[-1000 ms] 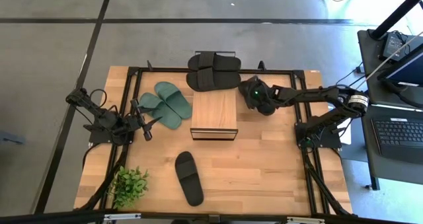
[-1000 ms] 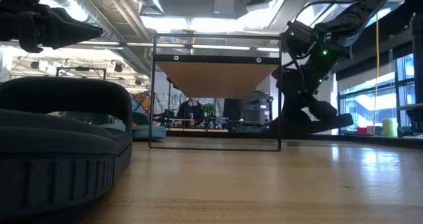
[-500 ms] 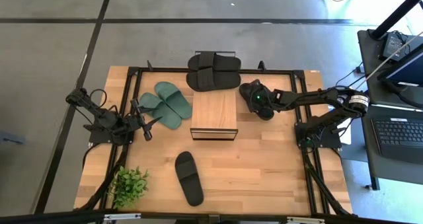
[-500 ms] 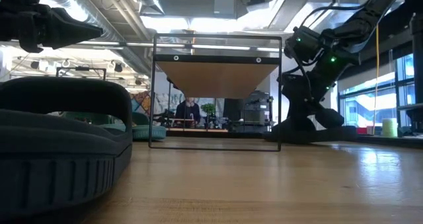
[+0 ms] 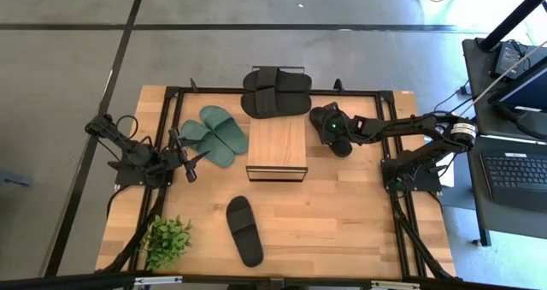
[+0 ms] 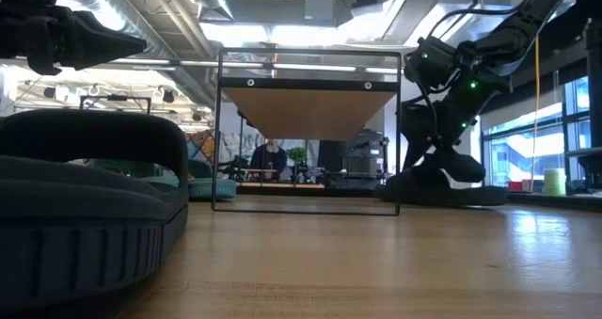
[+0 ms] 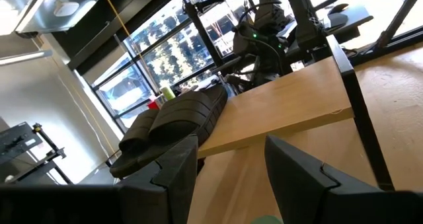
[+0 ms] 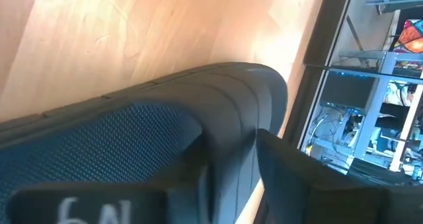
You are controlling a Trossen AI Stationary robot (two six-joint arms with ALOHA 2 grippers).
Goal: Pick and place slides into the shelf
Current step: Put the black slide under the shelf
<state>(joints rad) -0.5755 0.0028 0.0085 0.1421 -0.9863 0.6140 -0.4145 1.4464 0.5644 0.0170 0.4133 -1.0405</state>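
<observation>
Right hand [image 5: 328,129] sits low on the wooden desk [image 5: 342,213] just right of the plank-topped black-framed shelf [image 5: 277,147], its fingers [image 8: 284,164] parted around the strap of a black rubber slide [image 8: 152,112] lying flat there. Nearer, one black slide [image 5: 244,230] lies alone. Left hand [image 5: 198,157] hangs released beside two dark green slides [image 5: 218,133]. Two black slides [image 5: 275,91] lie side by side at the far edge.

Overhead and table-level views share the shelf [image 5: 277,147]; each wrist camera looks closely past its own fingers.
</observation>
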